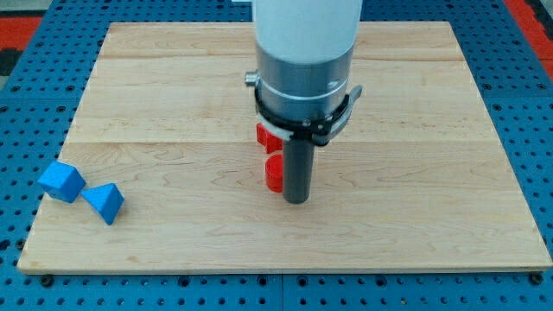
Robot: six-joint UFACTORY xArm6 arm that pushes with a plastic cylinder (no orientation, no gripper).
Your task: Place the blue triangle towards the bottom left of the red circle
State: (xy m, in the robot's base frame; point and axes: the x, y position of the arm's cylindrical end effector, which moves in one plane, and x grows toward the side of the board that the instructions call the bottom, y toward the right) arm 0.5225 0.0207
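Note:
The blue triangle (105,203) lies near the board's left edge, towards the view's bottom left. A blue cube-like block (60,181) sits just to its upper left, touching or nearly touching it. The red circle (275,173) is near the board's middle, partly hidden by my rod. A second red block (266,136) shows just above it, mostly hidden under the arm's body. My tip (297,200) rests on the board right beside the red circle, on its right and slightly below. The tip is far to the right of the blue triangle.
The wooden board (415,225) lies on a blue perforated table (17,104). The arm's large white and grey body (307,60) hangs over the board's upper middle and hides what is beneath it.

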